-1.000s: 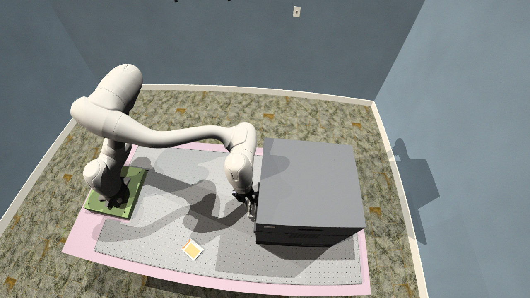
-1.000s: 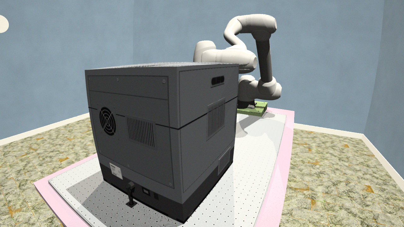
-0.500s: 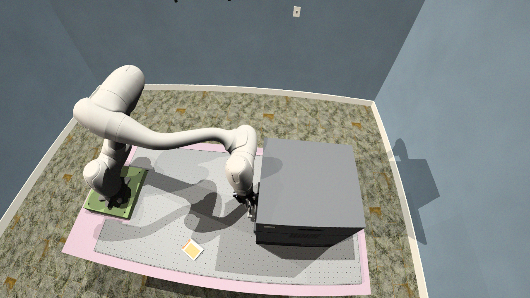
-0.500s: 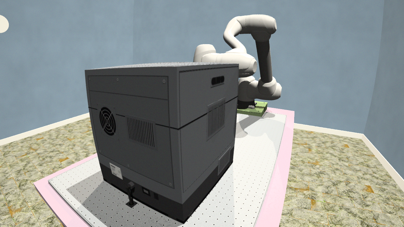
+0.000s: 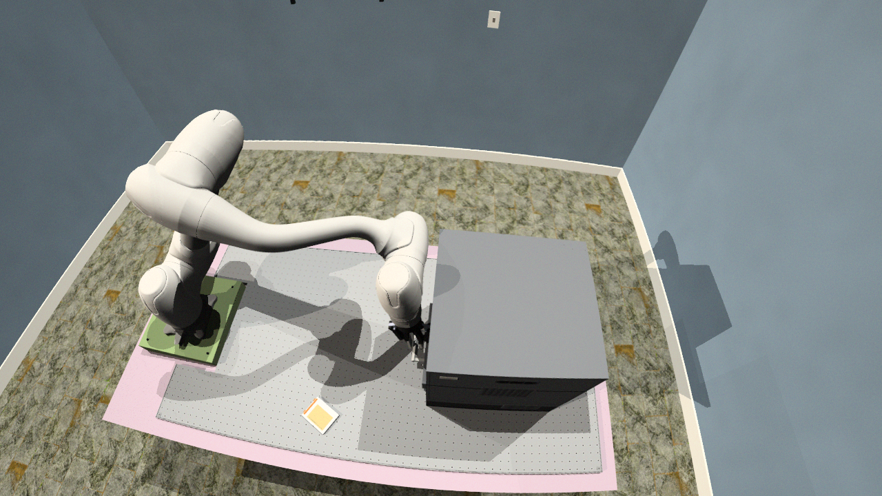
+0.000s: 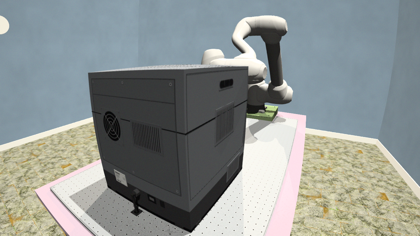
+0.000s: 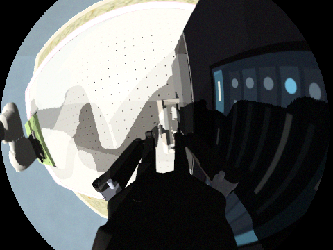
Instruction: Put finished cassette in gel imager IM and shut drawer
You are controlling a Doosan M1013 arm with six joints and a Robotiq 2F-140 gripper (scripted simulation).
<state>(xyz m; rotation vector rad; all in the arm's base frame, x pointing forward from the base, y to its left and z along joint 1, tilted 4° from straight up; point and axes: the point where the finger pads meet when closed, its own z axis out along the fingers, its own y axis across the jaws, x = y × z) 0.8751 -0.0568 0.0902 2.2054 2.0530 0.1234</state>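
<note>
The gel imager IM (image 5: 511,308) is a dark grey box on the deck; the exterior view shows its back (image 6: 170,126). Its drawer is shut, and a pale handle (image 5: 418,355) sticks out of the front face. My gripper (image 5: 414,340) hangs close to that face, just above the handle. In the wrist view the fingers stand a narrow gap apart with nothing between them, and the handle (image 7: 168,108) lies just beyond the tips. The cassette FINISHED (image 5: 320,414), a white frame with an orange middle, lies flat on the deck, apart from the gripper.
The arm's green base plate (image 5: 191,320) is at the deck's far end from the imager. The imager's lit front panel (image 7: 268,83) is right beside the fingers. The perforated deck sits on a pink mat (image 5: 141,395).
</note>
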